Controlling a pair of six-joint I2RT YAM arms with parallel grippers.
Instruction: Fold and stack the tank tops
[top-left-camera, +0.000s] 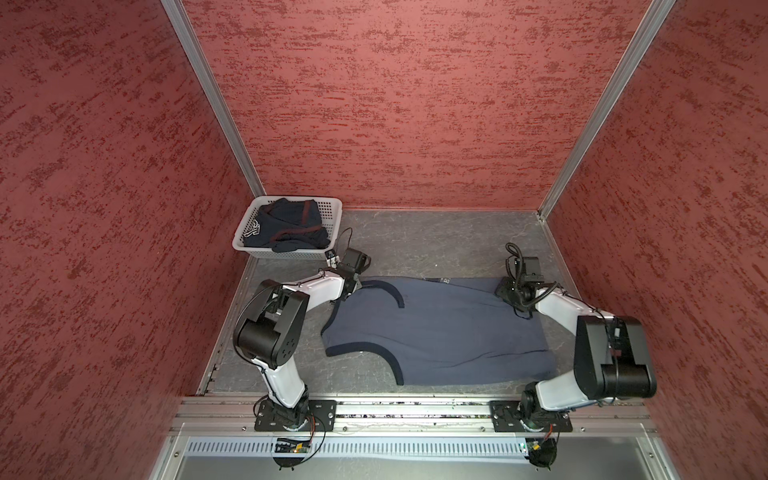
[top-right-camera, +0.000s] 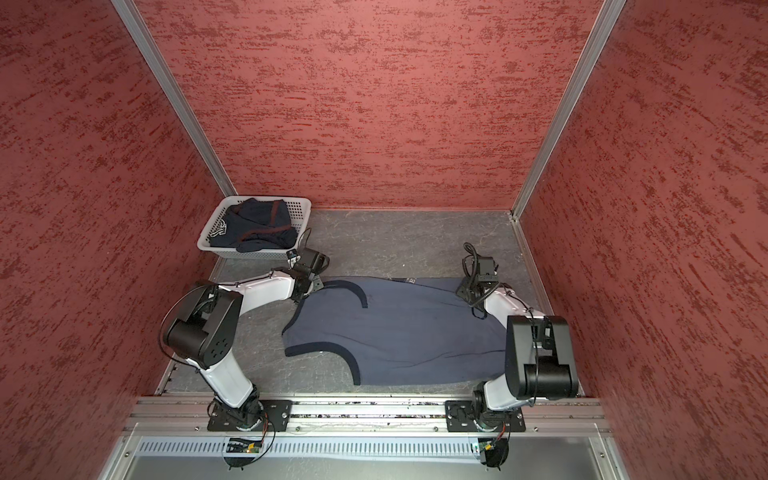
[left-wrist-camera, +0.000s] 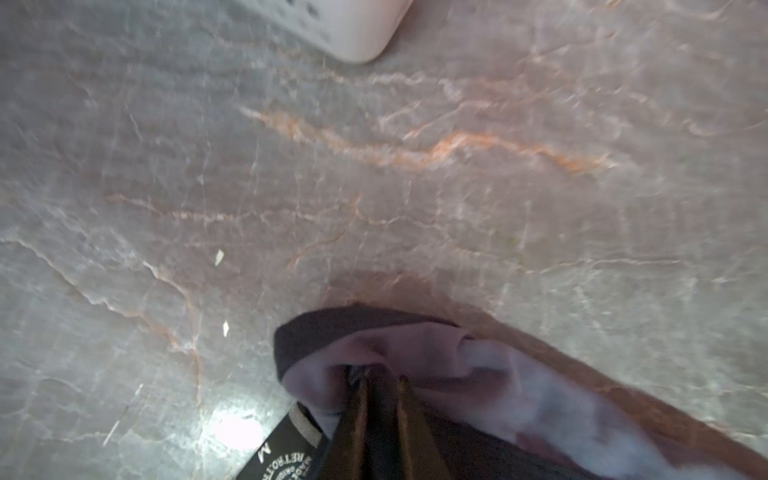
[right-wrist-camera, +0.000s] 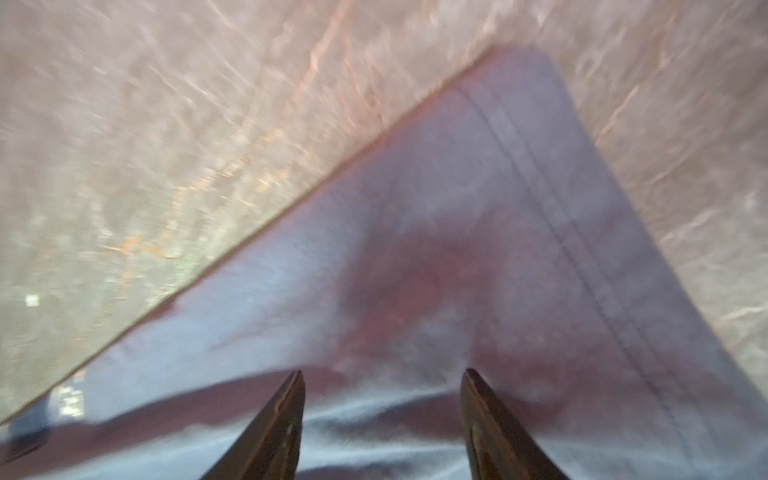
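Observation:
The slate-blue tank top (top-left-camera: 436, 328) (top-right-camera: 399, 332) with navy trim lies flat across the grey table, shoulder straps to the left and hem to the right. My left gripper (top-left-camera: 353, 286) (left-wrist-camera: 380, 376) is at its far-left strap, shut on a bunch of the cloth (left-wrist-camera: 415, 353), with a black size label (left-wrist-camera: 282, 453) beside the fingers. My right gripper (top-left-camera: 505, 289) (right-wrist-camera: 382, 372) stands open just above the far-right hem corner (right-wrist-camera: 519, 166), nothing between its fingers. The dark navy tank top (top-left-camera: 286, 226) (top-right-camera: 253, 224) with maroon trim lies crumpled in the basket.
The white perforated basket (top-left-camera: 332, 208) (top-right-camera: 301, 205) stands in the far-left corner of the table, its corner (left-wrist-camera: 353, 29) close to my left gripper. Red textured walls enclose the table on three sides. Both arm bases sit on the metal rail (top-left-camera: 415, 409) at the front.

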